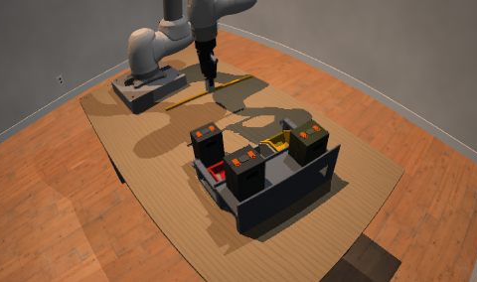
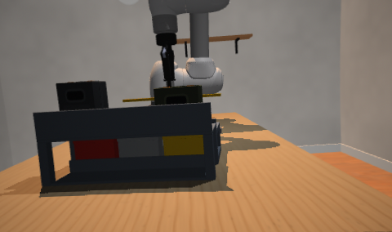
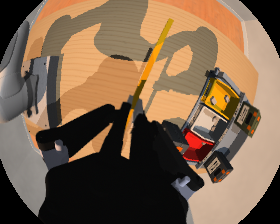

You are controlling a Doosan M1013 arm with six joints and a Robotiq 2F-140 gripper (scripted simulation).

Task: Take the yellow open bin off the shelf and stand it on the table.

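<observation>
With the gripper (image 1: pixel 210 86) clamped on a thin yellow rod (image 1: pixel 227 84) (not the task's object), set the rod down flat beneath the fingers before approaching the yellow bin (image 1: pixel 277 141), well ahead on the shelf (image 1: pixel 286 191).

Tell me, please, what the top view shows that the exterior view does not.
Only the top view shows the arm's base plate, the orange-tabbed tops of the dark boxes on the shelf, and the yellow bin poking out. Only the exterior view shows red, grey and yellow bin backs side by side. Both show the gripper shut on a thin yellow rod.
</observation>
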